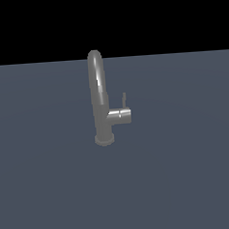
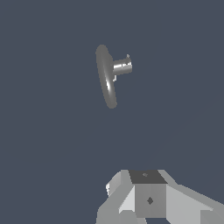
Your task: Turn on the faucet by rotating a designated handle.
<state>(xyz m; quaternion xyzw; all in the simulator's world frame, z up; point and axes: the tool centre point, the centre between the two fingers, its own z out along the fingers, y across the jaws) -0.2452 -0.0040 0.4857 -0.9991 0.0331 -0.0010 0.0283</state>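
1. Where the grey counter (image 1: 189,179) lies flat, the faucet (image 1: 98,93) stands upright near its middle, its base flange on the surface. A short side cylinder (image 1: 121,115) juts toward the exterior view's right.
2. Handle (image 1: 124,99): a thin dark stick rising from the cylinder's end. It is likely rigid metal, glossy and slippery, and pivots rather than lifts. Best pushed or pinched near its free tip for leverage.
3. Exterior view shows no arm at all, but gives the handle's upright pose.
4. Wrist view looks down on the arch; the handle (image 2: 127,57) is a mere nub there. The gripper (image 2: 148,205) body is well apart from the faucet. Jaws are out of frame, so I cannot tell their state.
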